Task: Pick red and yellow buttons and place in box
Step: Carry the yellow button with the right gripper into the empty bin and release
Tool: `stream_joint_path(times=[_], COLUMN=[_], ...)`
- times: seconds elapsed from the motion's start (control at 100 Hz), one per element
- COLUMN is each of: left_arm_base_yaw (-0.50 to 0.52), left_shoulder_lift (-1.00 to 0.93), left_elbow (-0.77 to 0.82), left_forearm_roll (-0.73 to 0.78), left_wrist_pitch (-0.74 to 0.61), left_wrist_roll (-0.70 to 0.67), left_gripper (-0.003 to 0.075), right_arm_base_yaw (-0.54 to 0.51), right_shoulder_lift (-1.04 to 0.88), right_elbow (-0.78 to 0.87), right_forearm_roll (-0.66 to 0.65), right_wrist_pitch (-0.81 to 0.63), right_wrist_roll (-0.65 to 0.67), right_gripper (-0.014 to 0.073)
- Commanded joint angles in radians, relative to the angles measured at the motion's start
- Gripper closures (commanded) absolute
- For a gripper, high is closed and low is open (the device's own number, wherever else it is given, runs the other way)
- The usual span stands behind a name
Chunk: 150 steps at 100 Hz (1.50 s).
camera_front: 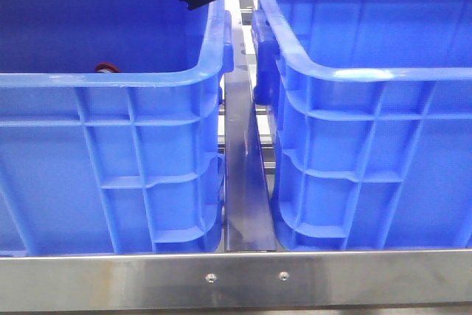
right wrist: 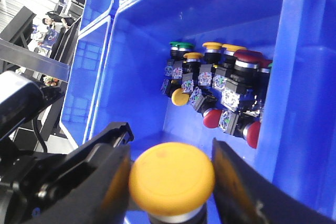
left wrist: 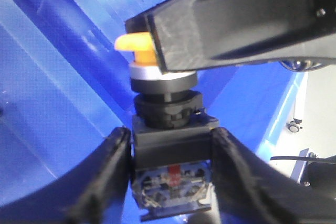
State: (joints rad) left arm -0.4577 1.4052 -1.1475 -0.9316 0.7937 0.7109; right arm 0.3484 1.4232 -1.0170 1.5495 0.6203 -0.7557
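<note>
Apparently mid-handover: both the left end effector [left wrist: 170, 171] and right end effector [right wrist: 170, 182] clamp one yellow button [right wrist: 171, 176]; one must release.

Two crates side by side, left crate [camera_front: 110, 153] and right crate [camera_front: 369, 153], metal divider [camera_front: 247, 182] between, rail [camera_front: 236, 278] in front; button pile [right wrist: 220, 87] inside one crate's corner.

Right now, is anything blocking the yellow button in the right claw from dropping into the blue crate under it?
The left gripper does. The right gripper holds a yellow button over the open left crate. The blue floor straight below looks bare; the pile of buttons lies farther off, against a wall of the crate.
</note>
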Motion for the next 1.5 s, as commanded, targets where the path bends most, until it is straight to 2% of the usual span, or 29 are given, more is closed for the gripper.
stream_joint_path(times=[0.0, 0.05, 0.11, 0.23, 0.38, 0.52, 0.64, 0.77, 0.88, 0.95, 1.21, 1.49], left_arm_base_yaw=[-0.009, -0.009, -0.009, -0.009, -0.009, -0.009, -0.009, -0.009, -0.009, -0.009, -0.009, -0.009], left_shoulder_lift=[-0.036, -0.036, -0.036, -0.036, -0.036, -0.036, -0.036, -0.036, -0.036, -0.036, -0.036, -0.036], left_elbow=[-0.031, -0.031, -0.031, -0.031, -0.031, -0.031, -0.031, -0.031, -0.031, -0.031, -0.031, -0.031], left_forearm_roll=[-0.055, -0.055, -0.054, -0.052, -0.052, -0.052, -0.052, -0.052, -0.052, -0.052, -0.052, -0.055], left_wrist_pitch=[-0.028, -0.030, -0.013, 0.018, 0.032, 0.032, 0.032, 0.032, 0.032, 0.032, 0.032, 0.032], left_wrist_roll=[0.001, 0.001, 0.001, 0.001, 0.001, 0.001, 0.001, 0.001, 0.001, 0.001, 0.001, 0.001], left_gripper=[0.0203, 0.0111, 0.0062, 0.0063, 0.0063, 0.0063, 0.0063, 0.0063, 0.0065, 0.0074, 0.0136, 0.0146], right_arm_base_yaw=[0.000, 0.000, -0.005, -0.052, -0.154, -0.261, -0.310, -0.316, -0.316, -0.316, -0.316, -0.317], right_shoulder_lift=[-0.033, -0.033, -0.035, -0.053, -0.093, -0.123, -0.129, -0.129, -0.116, -0.085, 0.105, 0.263], right_elbow=[-0.039, -0.039, -0.040, -0.040, -0.040, -0.040, -0.039, -0.023, 0.006, 0.003, -0.051, -0.098], right_forearm_roll=[0.051, 0.055, 0.056, 0.056, 0.056, 0.044, 0.024, -0.042, -0.049, -0.049, -0.049, -0.049], right_wrist_pitch=[0.030, 0.030, 0.029, 0.028, 0.027, 0.017, -0.030, -0.200, -0.352, -0.394, -0.424, -0.471], right_wrist_roll=[-0.013, -0.013, -0.013, -0.025, -0.101, -0.294, -0.482, -0.600, -0.603, -0.603, -0.603, -0.603], right_gripper=[0.0402, 0.0402, 0.0402, 0.0402, 0.0402, 0.0402, 0.0402, 0.0402, 0.0402, 0.0402, 0.0402, 0.0402])
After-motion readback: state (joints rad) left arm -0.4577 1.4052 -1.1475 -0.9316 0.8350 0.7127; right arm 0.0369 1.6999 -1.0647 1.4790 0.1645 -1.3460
